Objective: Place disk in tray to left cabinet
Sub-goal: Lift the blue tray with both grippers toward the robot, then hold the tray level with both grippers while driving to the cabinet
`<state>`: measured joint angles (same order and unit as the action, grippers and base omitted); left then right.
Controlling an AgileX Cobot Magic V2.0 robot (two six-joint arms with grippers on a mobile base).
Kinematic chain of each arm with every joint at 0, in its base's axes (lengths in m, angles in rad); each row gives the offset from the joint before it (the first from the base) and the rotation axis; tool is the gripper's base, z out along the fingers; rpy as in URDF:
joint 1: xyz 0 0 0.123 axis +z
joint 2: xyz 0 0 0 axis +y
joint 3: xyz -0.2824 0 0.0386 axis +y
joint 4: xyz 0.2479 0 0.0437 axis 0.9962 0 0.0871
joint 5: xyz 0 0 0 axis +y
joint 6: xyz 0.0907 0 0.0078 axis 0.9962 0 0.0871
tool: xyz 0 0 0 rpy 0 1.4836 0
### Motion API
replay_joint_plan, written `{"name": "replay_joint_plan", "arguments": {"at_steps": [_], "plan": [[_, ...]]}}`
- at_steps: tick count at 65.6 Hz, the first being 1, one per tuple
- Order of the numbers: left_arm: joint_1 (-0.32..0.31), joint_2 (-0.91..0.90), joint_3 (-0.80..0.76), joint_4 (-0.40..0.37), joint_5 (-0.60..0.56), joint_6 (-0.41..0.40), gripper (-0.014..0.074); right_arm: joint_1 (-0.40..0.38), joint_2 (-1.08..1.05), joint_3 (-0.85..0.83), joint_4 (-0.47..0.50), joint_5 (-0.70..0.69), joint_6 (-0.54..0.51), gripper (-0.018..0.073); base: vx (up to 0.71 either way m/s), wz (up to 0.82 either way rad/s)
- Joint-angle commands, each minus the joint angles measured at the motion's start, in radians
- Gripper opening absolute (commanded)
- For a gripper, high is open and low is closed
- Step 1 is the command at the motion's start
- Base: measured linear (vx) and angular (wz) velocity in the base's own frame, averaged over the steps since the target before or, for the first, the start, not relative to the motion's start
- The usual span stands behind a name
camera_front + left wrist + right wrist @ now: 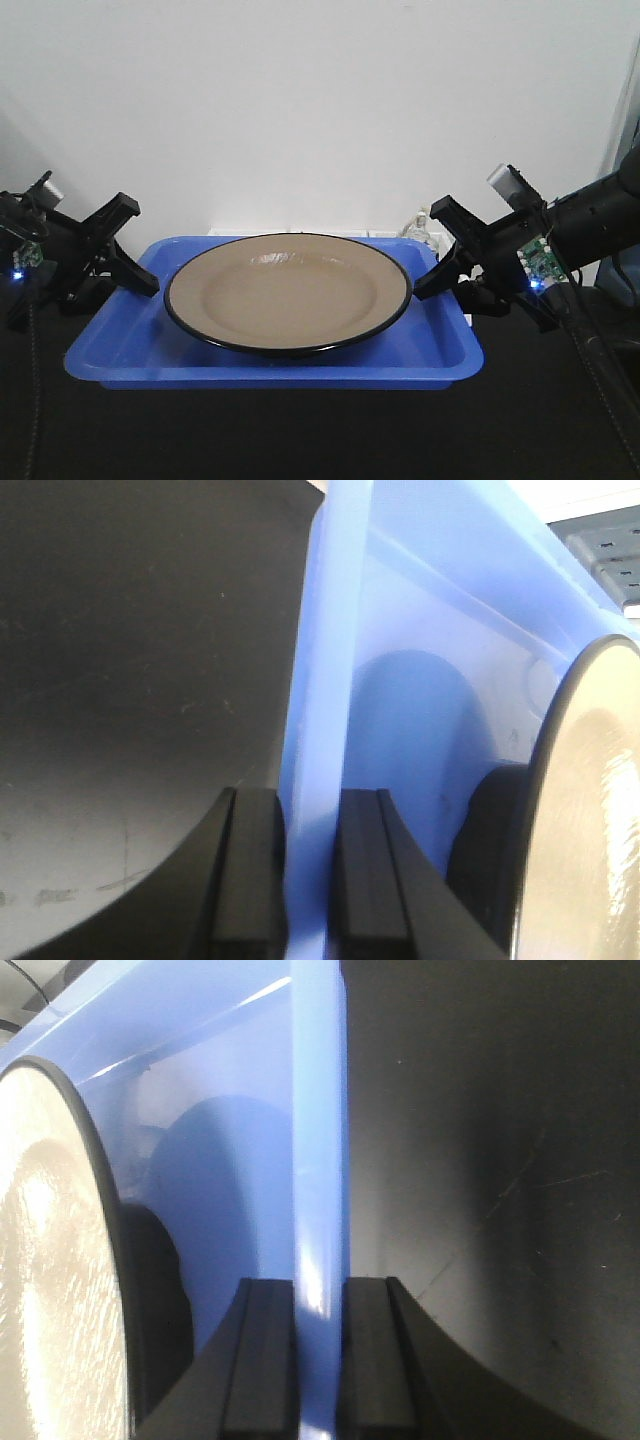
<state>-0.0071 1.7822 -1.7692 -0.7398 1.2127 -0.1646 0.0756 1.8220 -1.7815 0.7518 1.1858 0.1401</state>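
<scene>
The beige disk point(288, 290) with a thin black rim lies in the blue tray point(270, 365). My left gripper point(140, 272) is shut on the tray's left lip and my right gripper point(438, 272) is shut on its right lip. The tray hangs level between them. In the left wrist view the fingers point(250, 880) pinch the blue lip point(312, 780), with the disk point(585, 810) at the right. In the right wrist view the fingers point(262, 1370) pinch the lip point(318, 1210), with the disk point(50, 1290) at the left. The cabinet is out of view.
A plain white wall point(320, 100) fills the background. A dark surface point(300, 440) lies below the tray. White bins or cables point(410, 232) peek out just behind the tray's far edge.
</scene>
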Motion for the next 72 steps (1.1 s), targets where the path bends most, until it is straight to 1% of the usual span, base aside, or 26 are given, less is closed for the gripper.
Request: {"name": "replay_joint_plan", "arguments": {"at_steps": [1,30,54,72], "plan": [[-0.031,-0.055,-0.034,-0.239,0.042,-0.036,-0.0001,0.024,-0.058,-0.042,0.243,-0.016,0.019,-0.0005,0.00,0.00],[-0.031,-0.055,-0.034,-0.239,0.040,-0.036,-0.0001,0.024,-0.058,-0.042,0.243,-0.016,0.019,-0.0005,-0.03,0.01],[-0.031,-0.055,-0.034,-0.239,0.040,-0.036,-0.0001,0.024,-0.058,-0.042,0.243,-0.016,0.019,-0.0005,-0.16,0.05],[-0.031,-0.055,-0.034,-0.239,0.041,-0.036,-0.0001,0.024,-0.058,-0.042,0.243,0.001,0.019,-0.0005,-0.17,0.23]]}}
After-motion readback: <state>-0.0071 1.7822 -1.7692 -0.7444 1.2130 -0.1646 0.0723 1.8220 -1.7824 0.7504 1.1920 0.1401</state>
